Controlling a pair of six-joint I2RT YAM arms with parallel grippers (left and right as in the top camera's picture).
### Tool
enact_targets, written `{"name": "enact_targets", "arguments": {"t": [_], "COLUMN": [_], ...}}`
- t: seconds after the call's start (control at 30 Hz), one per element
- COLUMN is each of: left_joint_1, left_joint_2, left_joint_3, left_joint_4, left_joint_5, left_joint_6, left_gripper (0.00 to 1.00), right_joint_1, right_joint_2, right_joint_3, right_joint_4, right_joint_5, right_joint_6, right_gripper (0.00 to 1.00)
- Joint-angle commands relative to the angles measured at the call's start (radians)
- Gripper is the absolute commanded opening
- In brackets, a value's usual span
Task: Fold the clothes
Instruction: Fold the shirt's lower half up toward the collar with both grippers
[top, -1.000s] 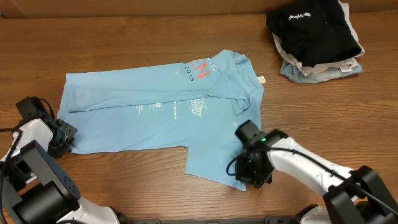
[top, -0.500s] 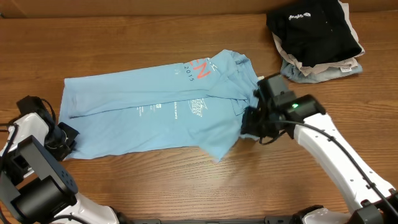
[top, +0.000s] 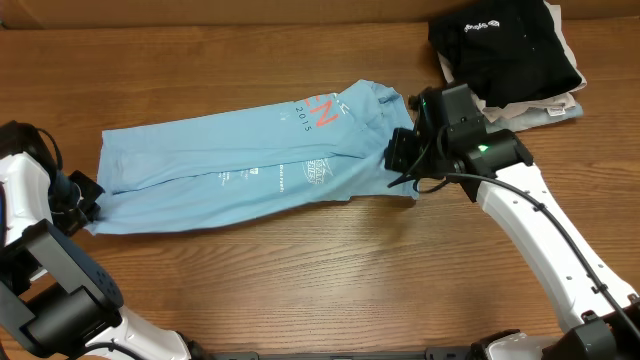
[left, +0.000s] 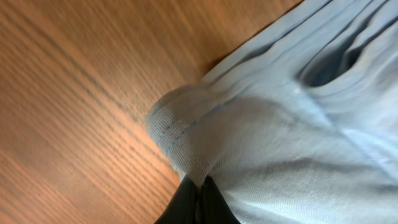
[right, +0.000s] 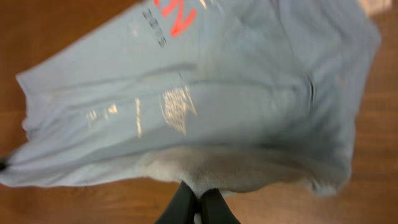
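The clothes (top: 250, 165), a sky-blue T-shirt with white and red print, lie stretched across the table as a long band, the near edge lifted and folded over. My left gripper (top: 82, 205) is shut on the shirt's left corner; in the left wrist view the hem (left: 186, 134) bunches into the dark fingertips (left: 200, 202). At the shirt's right end my right gripper (top: 405, 160) is shut on a fold of its edge. In the right wrist view the cloth (right: 205, 106) hangs from the fingertips (right: 198, 205).
A stack of folded garments, black (top: 505, 45) on top of beige and grey-blue ones (top: 520, 110), sits at the back right, close behind my right arm. Bare wood table (top: 330, 280) runs along the near side.
My right gripper has carried the shirt's near right corner up and back over the shirt, from the front of the table to its right end. The left gripper has pulled its corner slightly left.
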Motion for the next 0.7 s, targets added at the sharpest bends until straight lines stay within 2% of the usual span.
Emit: {"name": "enact_targets", "arguments": {"t": [0.0, 0.3, 0.67], "left_joint_1": [0.010, -0.001, -0.053], "left_joint_2": [0.004, 0.005, 0.011], "left_joint_3": [0.033, 0.032, 0.032], "left_joint_4": [0.019, 0.172, 0.366], "left_joint_5": [0.005, 0.029, 0.030], "left_joint_6": [0.034, 0.033, 0.033], "left_gripper": [0.04, 0.04, 0.05], "right_joint_1": [-0.008, -0.008, -0.008], "right_joint_2": [0.003, 0.079, 0.230], "right_joint_3": [0.043, 0.043, 0.043], "right_joint_4": [0.055, 0.184, 0.364], "right_joint_5": [0.044, 0.142, 0.149], "right_joint_6": [-0.019, -0.050, -0.069], "right_gripper": [0.04, 0.04, 0.04]}}
